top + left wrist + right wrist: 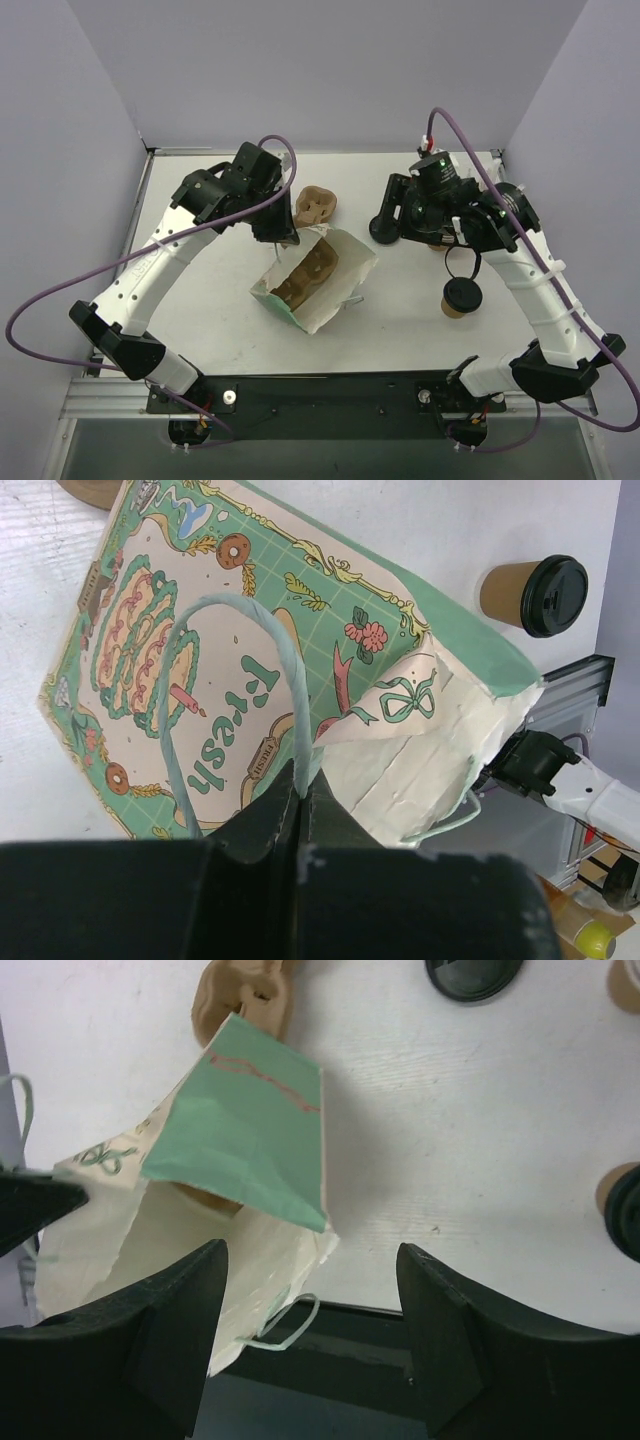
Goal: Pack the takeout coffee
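On a white table [420, 330], the left arm reached forward in a long bend. Its left gripper [300, 805] was pinched tight on the pale green twisted handle [170, 680] of a green-and-cream printed paper bag [335, 262], which stood open and upright with a moulded brown pulp cup carrier [305, 277] inside. The right arm bent back toward the left, and the right gripper [315, 1330] hovered above the table beside the bag, jaws apart and empty. The brown kraft-paper takeout coffee cup with a black lid [462, 298] sat outside the bag, on the table to its right.
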Controlling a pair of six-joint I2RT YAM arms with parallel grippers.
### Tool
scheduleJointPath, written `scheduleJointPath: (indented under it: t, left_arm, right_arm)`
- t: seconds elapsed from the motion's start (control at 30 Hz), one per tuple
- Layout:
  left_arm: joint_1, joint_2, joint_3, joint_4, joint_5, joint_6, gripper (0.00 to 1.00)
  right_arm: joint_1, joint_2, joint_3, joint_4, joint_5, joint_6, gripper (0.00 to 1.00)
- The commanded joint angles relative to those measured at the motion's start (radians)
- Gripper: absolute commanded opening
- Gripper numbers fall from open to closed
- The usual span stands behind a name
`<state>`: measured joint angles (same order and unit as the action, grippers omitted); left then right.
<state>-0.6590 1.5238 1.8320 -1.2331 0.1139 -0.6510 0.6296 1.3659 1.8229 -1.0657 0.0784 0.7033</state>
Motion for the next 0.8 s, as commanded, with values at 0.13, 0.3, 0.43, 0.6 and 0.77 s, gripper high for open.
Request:
scheduleJointPath:
  t: [0.13,0.3,0.43,0.6,0.77]
  left_arm:
    - [-0.002,-0.022,-0.019,0.070,0.013,-0.024,0.00]
    - [-0.002,-0.042,-0.060,0.095,0.021,-0.029,0.00]
    - [-0.004,-0.057,-0.086,0.118,0.017,-0.036,0.00]
    - [-0.004,-0.083,-0.123,0.144,0.012,-0.045,0.00]
    - [-0.004,-0.100,-0.145,0.156,0.009,-0.045,0.00]
  right_arm:
    - [0.148,0.030,0.012,-0.086,-0.034,0.099,0.61]
    - [0.180,0.036,-0.017,-0.100,-0.057,0.104,0.61]
    - [0.211,0.041,-0.069,-0.096,-0.069,0.125,0.60]
    - [0.243,0.082,-0.091,-0.083,-0.118,0.147,0.59]
    - [0.254,0.116,-0.103,-0.089,-0.117,0.186,0.54]
